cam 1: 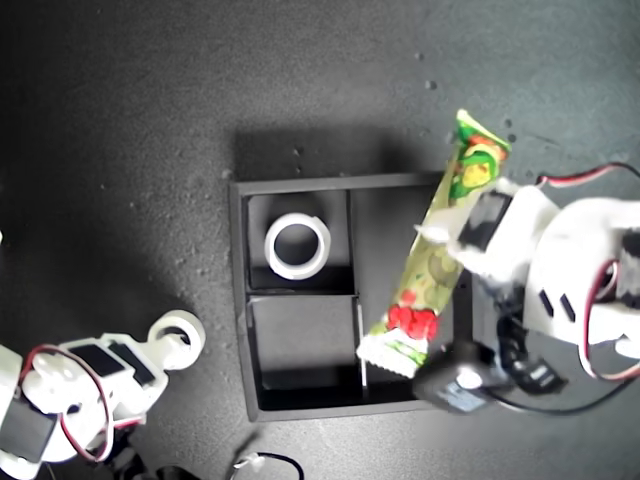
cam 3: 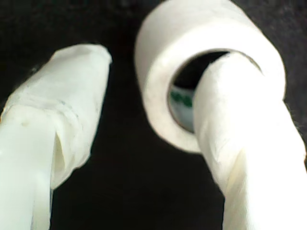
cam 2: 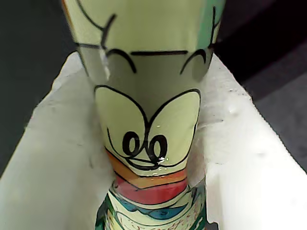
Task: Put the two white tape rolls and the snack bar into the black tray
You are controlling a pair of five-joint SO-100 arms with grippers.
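Snack bar (cam 1: 432,262): my first gripper (cam 1: 462,238) is clamping it mid-length, slanting over the black tray (cam 1: 240,300)'s long compartment, far end overhanging the wall; releasing risks snagging.

Tape roll (cam 3: 192,62): my second gripper (cam 3: 158,91) is gaping, one jaw through its hole; may slip.

Both arms are built from white printed plastic shells with black servo blocks set into them. The arm near the black tray (cam 1: 242,300) carries a dark camera module with a round pale lens at the tray's near corner, and looped red, white and black cables beside oval slots in its shell. The arm farther from the tray shows two black rectangular servos and a red wire loop. My second gripper (cam 3: 144,124) has fingers (cam 3: 57,110) wrapped in white tape (wrinkled, layered edges).
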